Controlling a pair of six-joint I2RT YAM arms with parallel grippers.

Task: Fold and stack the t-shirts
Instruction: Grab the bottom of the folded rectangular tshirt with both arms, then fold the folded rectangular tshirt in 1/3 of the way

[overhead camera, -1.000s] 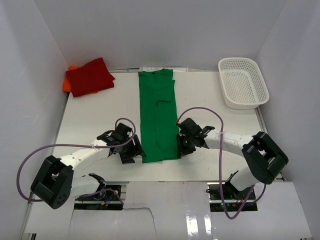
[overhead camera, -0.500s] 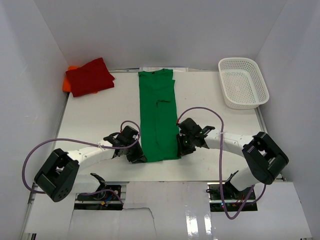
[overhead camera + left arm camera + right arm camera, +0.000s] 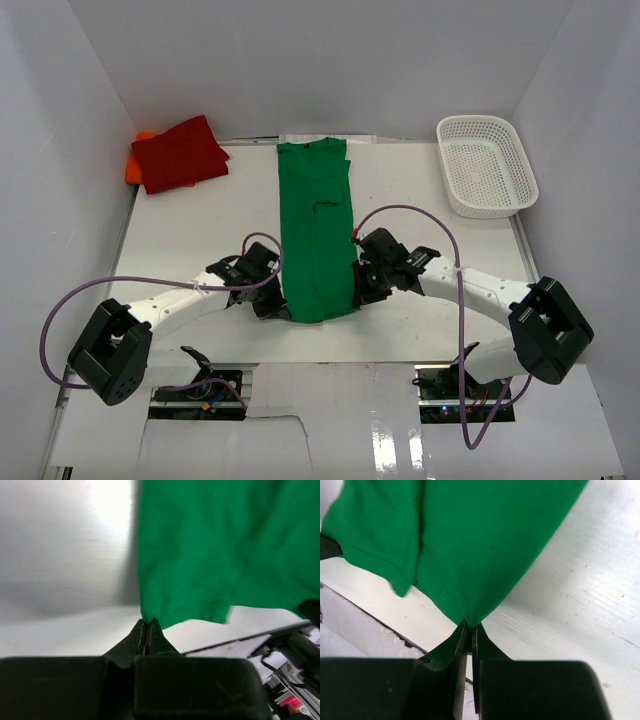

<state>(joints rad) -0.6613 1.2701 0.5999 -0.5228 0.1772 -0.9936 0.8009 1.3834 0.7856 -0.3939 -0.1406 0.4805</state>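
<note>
I see the green shirt folded into a long narrow strip, running from 12 to 6 o'clock. At 10 o'clock the folded red shirt lies on the orange shirt, which barely peeks out.

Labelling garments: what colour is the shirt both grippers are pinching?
Plain bright green; the t-shirt shows best in the top external view.

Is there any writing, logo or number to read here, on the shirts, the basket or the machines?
None: no text can be read anywhere.
The green t-shirt, red t-shirt and orange t-shirt are plain cloth; the white basket shows no label, and the small stickers on the left arm and right arm are too small to read.
The small coloured parts in the lower right corner of the left wrist view are too blurred to tell.
</note>
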